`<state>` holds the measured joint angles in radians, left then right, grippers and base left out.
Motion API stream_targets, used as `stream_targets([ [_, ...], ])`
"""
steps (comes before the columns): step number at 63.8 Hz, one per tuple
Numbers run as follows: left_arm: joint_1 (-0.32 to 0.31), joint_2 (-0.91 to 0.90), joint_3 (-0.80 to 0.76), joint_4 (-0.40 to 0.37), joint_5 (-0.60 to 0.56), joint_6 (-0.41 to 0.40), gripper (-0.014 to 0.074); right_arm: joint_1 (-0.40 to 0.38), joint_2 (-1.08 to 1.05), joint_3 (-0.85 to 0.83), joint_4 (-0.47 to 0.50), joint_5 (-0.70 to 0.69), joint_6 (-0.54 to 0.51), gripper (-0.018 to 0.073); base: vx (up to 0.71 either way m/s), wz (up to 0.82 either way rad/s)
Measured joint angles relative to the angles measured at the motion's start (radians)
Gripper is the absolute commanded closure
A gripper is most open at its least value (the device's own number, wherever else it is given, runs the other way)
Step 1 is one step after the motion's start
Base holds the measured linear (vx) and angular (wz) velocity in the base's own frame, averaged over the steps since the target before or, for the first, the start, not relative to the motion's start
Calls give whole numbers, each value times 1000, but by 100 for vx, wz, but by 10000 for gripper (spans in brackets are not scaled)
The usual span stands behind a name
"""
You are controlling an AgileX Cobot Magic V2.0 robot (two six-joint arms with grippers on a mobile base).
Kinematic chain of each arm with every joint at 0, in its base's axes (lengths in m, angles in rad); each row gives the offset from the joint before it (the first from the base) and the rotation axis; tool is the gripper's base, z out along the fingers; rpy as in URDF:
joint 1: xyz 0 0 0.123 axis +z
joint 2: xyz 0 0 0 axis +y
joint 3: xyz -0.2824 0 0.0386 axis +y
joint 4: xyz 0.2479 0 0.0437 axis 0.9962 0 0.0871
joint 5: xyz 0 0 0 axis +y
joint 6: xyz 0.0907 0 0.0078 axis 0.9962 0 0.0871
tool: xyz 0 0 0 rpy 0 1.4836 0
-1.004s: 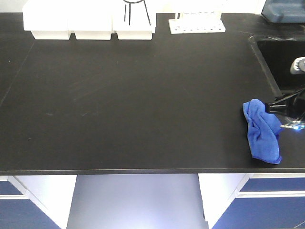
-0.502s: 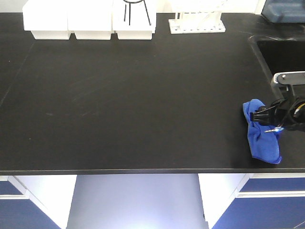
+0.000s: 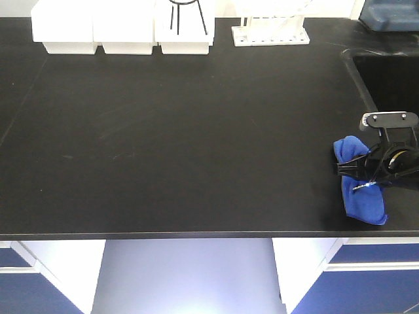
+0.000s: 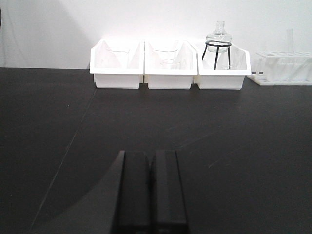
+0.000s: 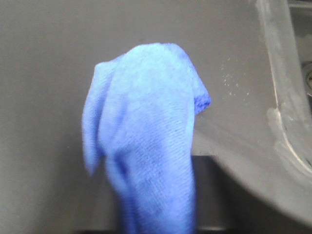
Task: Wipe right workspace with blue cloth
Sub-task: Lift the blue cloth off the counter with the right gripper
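- Black benchtop (image 3: 196,131) fills most of the front view, and it looks flat and dull.
- Three white trays (image 3: 124,26) stand in a row at the back edge. A white rack (image 3: 270,33) stands just beside them.
- One glass flask (image 4: 217,41) on a thin black stand sits at the tray on the right.
- A sink (image 3: 393,72) is cut into the benchtop at the far right.
- The blue cloth (image 3: 363,203) lies bunched up near the front edge of the benchtop, on the right side, in front of the sink.
- The right gripper (image 3: 350,175) is down at the top part of the cloth, pointing left.
- From the right wrist view, the cloth (image 5: 146,122) stands up in a soft lump between the dark fingers. I cannot tell if they are squeezing it.
- The left gripper (image 4: 150,190) hangs over a bare part of the benchtop. Its two black fingers are pressed together, with nothing between them.
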<state>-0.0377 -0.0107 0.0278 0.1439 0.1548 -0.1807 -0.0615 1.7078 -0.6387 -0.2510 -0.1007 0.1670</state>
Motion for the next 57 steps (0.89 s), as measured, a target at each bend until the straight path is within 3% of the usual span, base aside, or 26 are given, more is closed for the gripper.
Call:
stream_targets([
  [9,0,0,0,0,0,0,602,0,-34,-1,0,27,2,574,0,0],
  [33,0,0,0,0,0,0,602,10,-367,-1,0,130,2,566,0,0],
  [57,0,0,0,0,0,0,602,194,-708,7,7,352,4,564,0,0],
])
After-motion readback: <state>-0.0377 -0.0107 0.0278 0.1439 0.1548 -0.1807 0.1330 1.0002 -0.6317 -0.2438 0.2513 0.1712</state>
